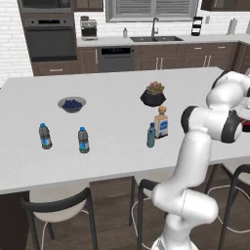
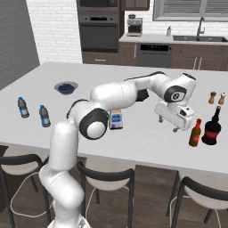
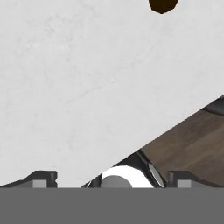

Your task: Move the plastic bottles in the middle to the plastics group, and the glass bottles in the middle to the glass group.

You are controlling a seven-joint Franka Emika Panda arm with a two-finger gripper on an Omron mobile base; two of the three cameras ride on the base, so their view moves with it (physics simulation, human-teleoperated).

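The squarish clear bottle (image 1: 161, 123) with a tan stopper stands mid-counter, and the slim light-blue bottle (image 1: 151, 135) is just in front of it to the left. In the right base view the squarish bottle (image 2: 116, 120) peeks out behind my forearm. The amber-brown bottle (image 2: 195, 133) with a red cap stands upright beside the dark, red-labelled bottle (image 2: 212, 127) near the right front edge. My gripper (image 2: 167, 124) hangs open and empty over the counter, left of the amber bottle and apart from it. Two dark-grey water bottles (image 1: 45, 136) (image 1: 83, 140) stand far left.
A bowl of blueberries (image 1: 72, 104) and a black plant pot (image 1: 153, 95) sit further back. Salt and pepper shakers (image 2: 213, 97) stand behind the dark bottle. Stools (image 2: 107, 178) line the counter's front edge (image 3: 175, 127). A dark brown shape (image 3: 162, 5) cuts the hand view's top.
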